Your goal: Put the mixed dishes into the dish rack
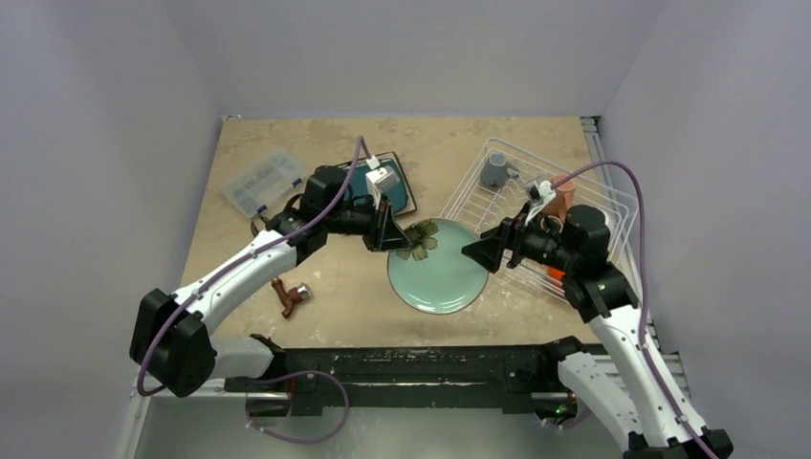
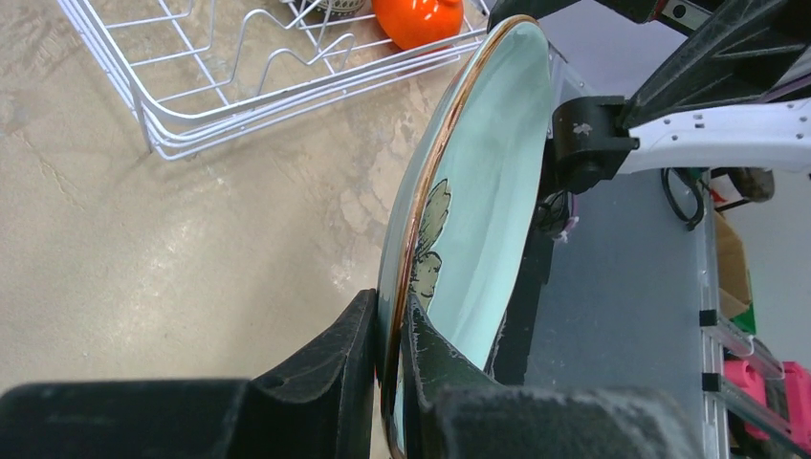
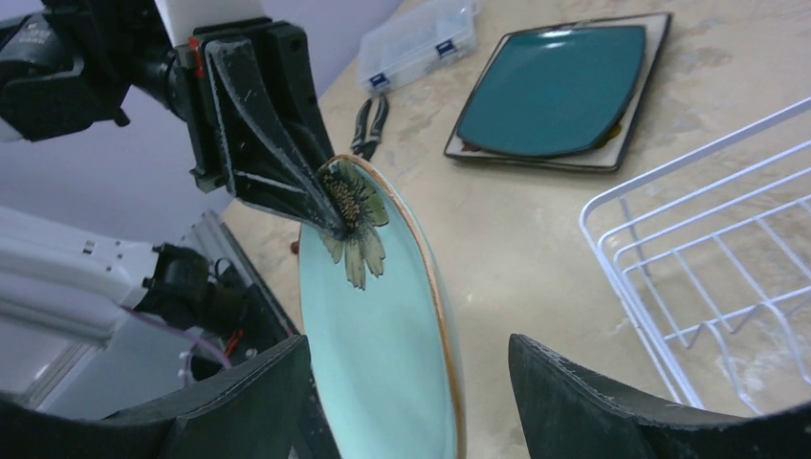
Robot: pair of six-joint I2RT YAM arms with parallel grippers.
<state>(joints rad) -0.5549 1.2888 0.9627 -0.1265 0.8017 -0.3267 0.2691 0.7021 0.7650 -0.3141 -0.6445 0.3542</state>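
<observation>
The left tool (image 2: 390, 368) is clamped shut on the rim of the round plate (image 1: 440, 273), with one finger on each face, right at the painted flower. The plate is held between the two arms, just beside the near left corner of the rack (image 1: 497, 143). It appears to be lifted off the tabletop (image 1: 287, 143) and tilted up on its edge.

The right tool (image 3: 409, 349) faces the opposite rim. Its jaws stand apart with the plate edge between them, and neither finger is visibly touching it.

This looks like a handover. To do it well, the right tool should slide further onto the rim so both pads sit flat on the faces, then close squarely. The left tool should let go only once that grip is firm, because the glaze looks slick and a plate pinched at one edge can swing. The plate could then go upright into a free slot between the rack's tines. It should stay away from the mug (image 1: 495, 172) and the orange cup (image 2: 418, 19) already in the rack.

The plate is glossy pale teal with a thin coppery line round the edge. Its one flower has a dark speckled centre and pale olive petals.

A square plate (image 3: 555, 91), a clear box (image 3: 416, 38) and pliers (image 3: 371, 120) lie on the tabletop beyond.
</observation>
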